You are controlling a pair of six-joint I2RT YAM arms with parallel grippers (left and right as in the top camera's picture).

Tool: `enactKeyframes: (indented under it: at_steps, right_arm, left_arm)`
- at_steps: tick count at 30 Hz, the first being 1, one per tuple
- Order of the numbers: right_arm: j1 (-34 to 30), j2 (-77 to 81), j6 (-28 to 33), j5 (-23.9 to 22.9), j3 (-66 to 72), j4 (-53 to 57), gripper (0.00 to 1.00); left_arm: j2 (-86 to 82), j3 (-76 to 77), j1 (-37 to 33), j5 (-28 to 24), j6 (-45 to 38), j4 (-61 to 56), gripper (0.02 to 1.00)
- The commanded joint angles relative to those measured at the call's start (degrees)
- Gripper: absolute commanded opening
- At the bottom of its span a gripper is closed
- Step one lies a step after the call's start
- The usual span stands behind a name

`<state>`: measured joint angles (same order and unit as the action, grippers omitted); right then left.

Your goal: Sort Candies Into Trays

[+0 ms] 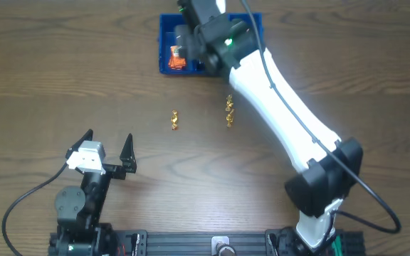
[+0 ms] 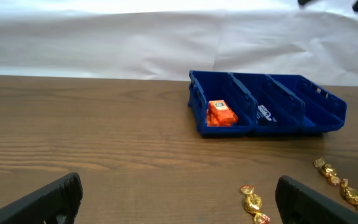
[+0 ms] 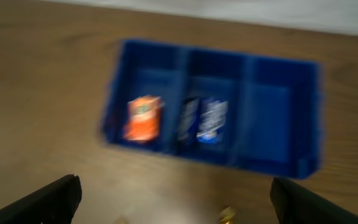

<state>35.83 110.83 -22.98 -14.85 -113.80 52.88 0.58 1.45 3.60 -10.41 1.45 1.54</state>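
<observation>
A blue tray (image 2: 328, 99) with three compartments stands at the table's far side; it also shows in the right wrist view (image 3: 303, 155) and the top view (image 1: 165, 28). An orange candy (image 2: 221, 113) (image 3: 143, 118) (image 1: 177, 57) lies in its left compartment, blue-wrapped candies (image 3: 206, 120) (image 2: 265, 112) in the middle one. Gold-wrapped candies lie on the wood: one (image 1: 175, 120) (image 2: 253, 204) alone, a short row (image 1: 229, 111) (image 2: 339, 183) to its right. My right gripper (image 3: 173, 208) hangs open above the tray's near side. My left gripper (image 1: 110, 149) (image 2: 179, 205) stands open near its base, nothing between its fingers.
The brown wooden table (image 1: 62, 85) has free room on the left and right of the candies. A white sheet (image 2: 104, 43) hangs behind the table's far edge.
</observation>
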Motion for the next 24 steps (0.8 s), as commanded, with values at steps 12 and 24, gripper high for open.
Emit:
enactKeyframes:
  at_steps: [12, 24]
  right_arm:
    - [11.3, 17.8, -16.8, 7.6, 8.3, 0.9, 0.993]
    - [10.6, 21.4, -25.0, 7.4, 8.5, 3.0, 0.969]
  left_arm:
    - [-0.3, -1.2, 0.2, -1.1, -0.2, 1.8, 0.998]
    - [-0.3, -1.2, 0.2, -1.1, -0.2, 1.8, 0.998]
